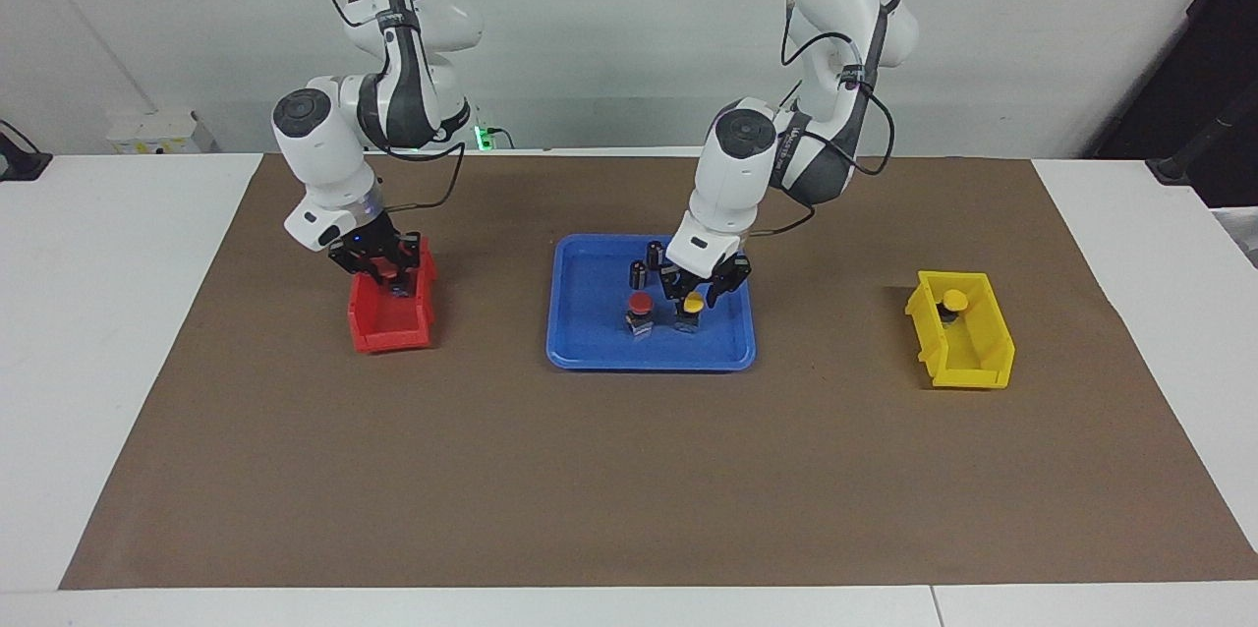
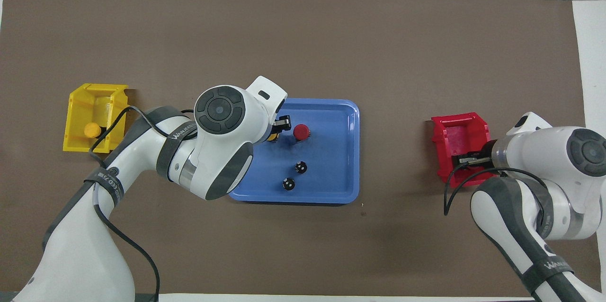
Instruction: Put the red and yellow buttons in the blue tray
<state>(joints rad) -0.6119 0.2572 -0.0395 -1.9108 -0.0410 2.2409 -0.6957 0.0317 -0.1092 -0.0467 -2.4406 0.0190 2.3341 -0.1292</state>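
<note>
Blue tray (image 1: 580,337), one: flat rectangular plastic, rounded corners, low rim. Push buttons seen, three: one red-capped (image 1: 640,306) and one yellow-capped (image 1: 693,305) standing side by side in the tray, one yellow-capped (image 1: 953,300) in the yellow bin (image 1: 973,362). Dark capless cylinders (image 2: 300,167), two, in the tray. Left gripper (image 1: 696,298): low over the tray, fingers straddling the yellow cap; jaws open, not clamped. Right gripper (image 1: 390,275): down inside the red bin (image 1: 378,327), jaw state cannot be told. Brown mat (image 1: 629,470), one, matte.
</note>
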